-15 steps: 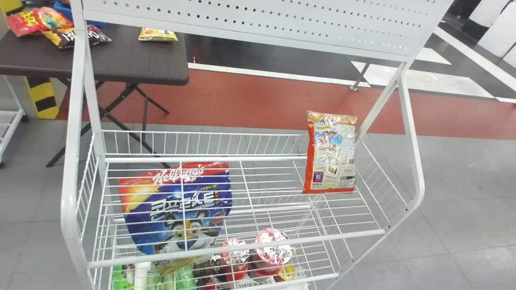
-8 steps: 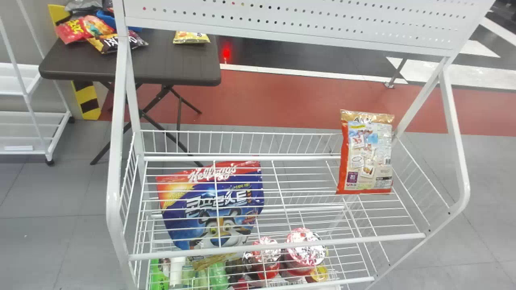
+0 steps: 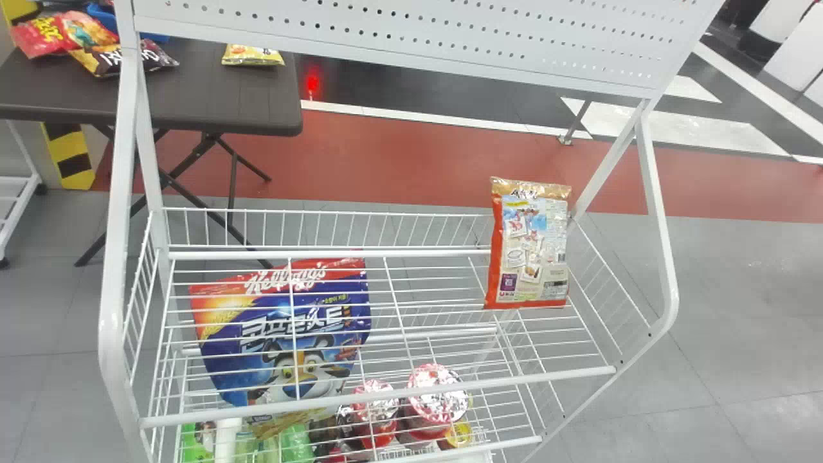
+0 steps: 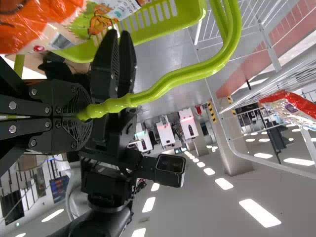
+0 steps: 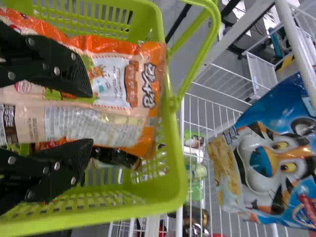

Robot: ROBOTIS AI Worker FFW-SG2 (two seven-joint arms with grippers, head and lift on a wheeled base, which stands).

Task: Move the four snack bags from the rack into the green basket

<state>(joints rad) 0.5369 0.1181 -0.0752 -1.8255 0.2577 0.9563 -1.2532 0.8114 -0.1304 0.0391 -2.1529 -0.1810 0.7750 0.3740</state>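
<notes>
A red-and-beige snack bag (image 3: 530, 247) stands upright at the right of the rack's upper shelf (image 3: 386, 389). A blue cereal bag (image 3: 283, 334) leans at its left, also in the right wrist view (image 5: 271, 158). My left gripper (image 4: 81, 116) is shut on the handle (image 4: 182, 81) of the green basket (image 4: 163, 24). In the right wrist view, my right gripper (image 5: 74, 116) is open over the basket (image 5: 180, 182), its fingers close above an orange-and-beige bag (image 5: 118, 94) inside. A dark package (image 5: 116, 157) lies partly under that bag.
Red-lidded cups (image 3: 437, 399) and green containers (image 3: 292, 444) stand on the shelf below. White side posts (image 3: 659, 225) and a perforated panel (image 3: 411, 38) frame the rack. Behind it at left, a dark table (image 3: 212, 96) holds several bags.
The rack shifted right in the head view half a second ago and is now back where it was a second ago. Both bags keep their places on the rack.
</notes>
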